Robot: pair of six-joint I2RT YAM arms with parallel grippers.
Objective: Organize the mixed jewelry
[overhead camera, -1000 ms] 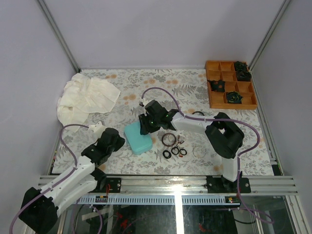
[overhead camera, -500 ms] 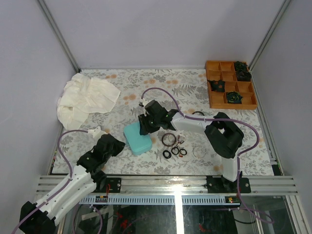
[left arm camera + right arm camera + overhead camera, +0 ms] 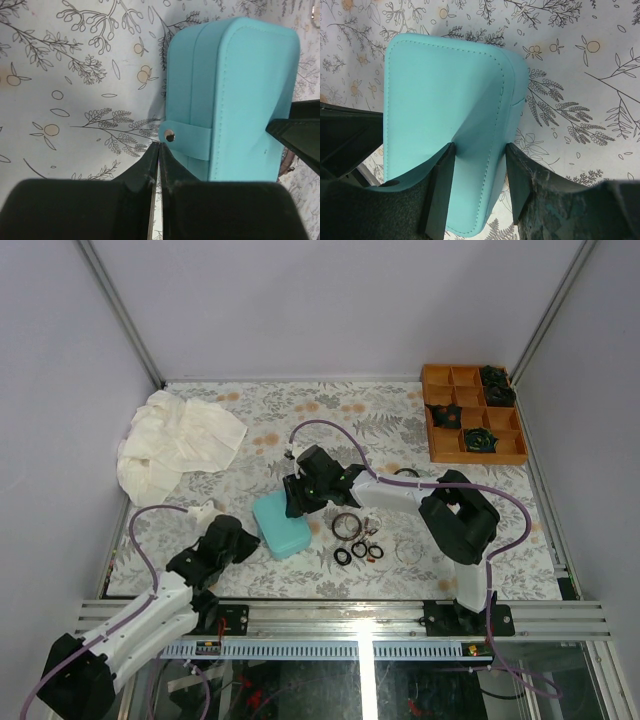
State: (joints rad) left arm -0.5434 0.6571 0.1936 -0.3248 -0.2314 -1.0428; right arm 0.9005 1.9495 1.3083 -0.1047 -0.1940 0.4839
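A teal case (image 3: 283, 524) lies closed on the floral table. My right gripper (image 3: 300, 499) is part open on its far right edge. In the right wrist view the fingers (image 3: 441, 175) pinch the case (image 3: 445, 95) and dent the lid. My left gripper (image 3: 241, 539) is shut and empty by the case's left side. In the left wrist view its tips (image 3: 159, 145) sit just below the snap tab (image 3: 170, 135) of the case (image 3: 240, 90). The mixed jewelry lies to the right of the case: small black rings (image 3: 358, 551), a reddish-brown bangle (image 3: 346, 526), a clear bangle (image 3: 408, 550).
A crumpled white cloth (image 3: 176, 440) lies at the back left. An orange compartment tray (image 3: 437, 435) with dark clumps stands at the back right. A black bangle (image 3: 405, 473) lies behind the right arm. Grey walls enclose the table.
My left arm has swung its elbow and the gripper has shifted slightly toward the near edge, staying by the case. The right gripper and the case have not moved.
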